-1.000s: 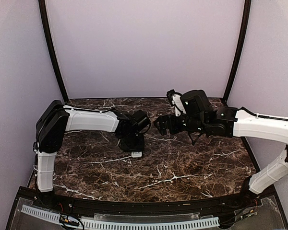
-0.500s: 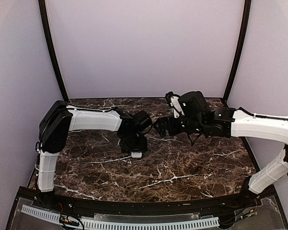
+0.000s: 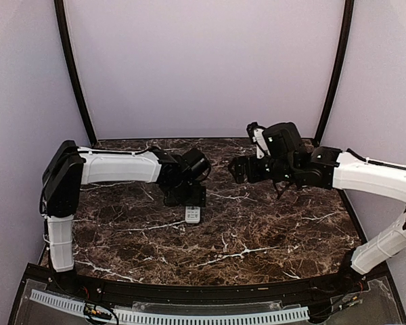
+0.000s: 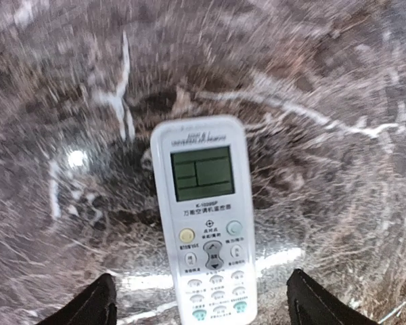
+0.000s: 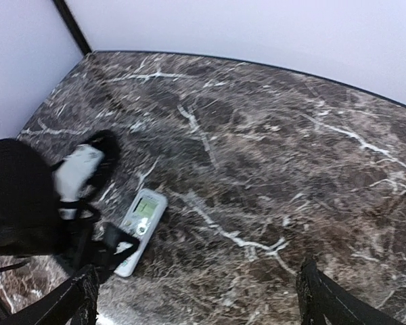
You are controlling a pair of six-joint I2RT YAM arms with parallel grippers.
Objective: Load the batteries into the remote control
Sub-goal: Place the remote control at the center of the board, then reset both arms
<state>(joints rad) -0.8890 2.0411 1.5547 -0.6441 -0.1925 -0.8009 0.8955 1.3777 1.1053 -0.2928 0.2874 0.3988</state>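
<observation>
Left wrist view: the left gripper (image 4: 199,298) hangs empty, its fingers spread wide on either side of the button end of the remote control (image 4: 203,217). The remote lies flat on the table (image 4: 338,101), display up. It looks light, rigid and smooth-shelled, so likely to skid; grip it across the long edges at mid-body, off the buttons. Its bay faces down, so it needs turning. No batteries show anywhere. Further right, the right gripper (image 3: 238,169) hovers raised, open and empty, and the left wrist would crowd its approach.
</observation>
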